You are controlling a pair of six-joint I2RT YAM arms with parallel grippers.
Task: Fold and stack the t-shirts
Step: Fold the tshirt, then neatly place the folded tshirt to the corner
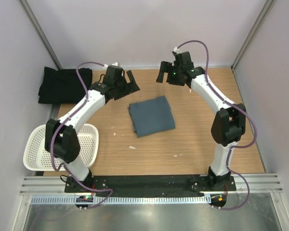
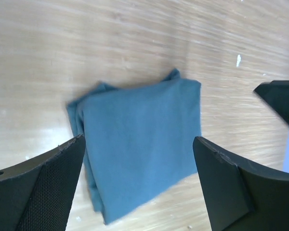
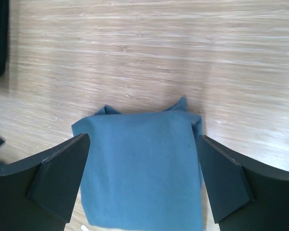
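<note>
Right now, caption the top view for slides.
Left gripper, right gripper open near folded blue-grey t-shirt; black t-shirt folded far left.

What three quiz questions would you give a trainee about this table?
1. True or false: the blue shirt lies folded.
2. Where is the black shirt? A: on the blue shirt. B: at the far left corner of the table. C: at the near right corner.
3. Fill in: the left end effector and right end effector both stand ___, holding nothing.

Key: 1 true; 2 B; 3 open.
</note>
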